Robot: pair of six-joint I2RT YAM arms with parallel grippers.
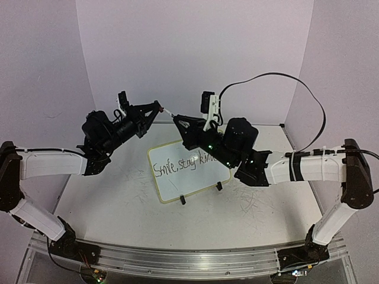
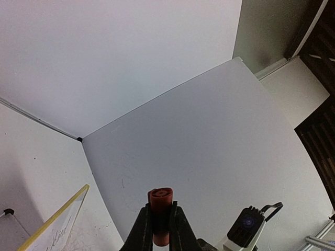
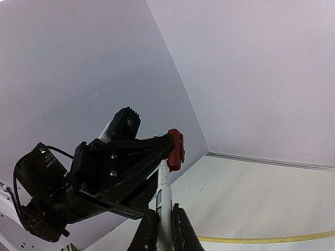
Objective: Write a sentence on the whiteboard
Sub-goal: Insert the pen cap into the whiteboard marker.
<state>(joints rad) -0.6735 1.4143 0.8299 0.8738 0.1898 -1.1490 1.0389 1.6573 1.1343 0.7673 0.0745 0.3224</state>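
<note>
Now both arms are up off the table (image 1: pixel 106 201), meeting above the far edge of the whiteboard (image 1: pixel 177 186). The left gripper (image 1: pixel 155 107) has its fingers pinched tight on a small red cap (image 3: pixel 176 149). The right gripper (image 1: pixel 180 122) has its fingers closed around the barrel of a white marker (image 3: pixel 163 196), with the nib aimed at that cap and just beside it (touching or not, too close to call).

Below them the whiteboard sits on its black clip feet (image 1: pixel 182 200) near the middle of the table. The sentence (image 1: pixel 176 165) runs across its upper part, its last letters hidden behind the right arm.

Looks like capping time, with the writing done. That board seems light and stiff, likely to skid or tip if pushed, so the rim is the place to hold it.
</note>
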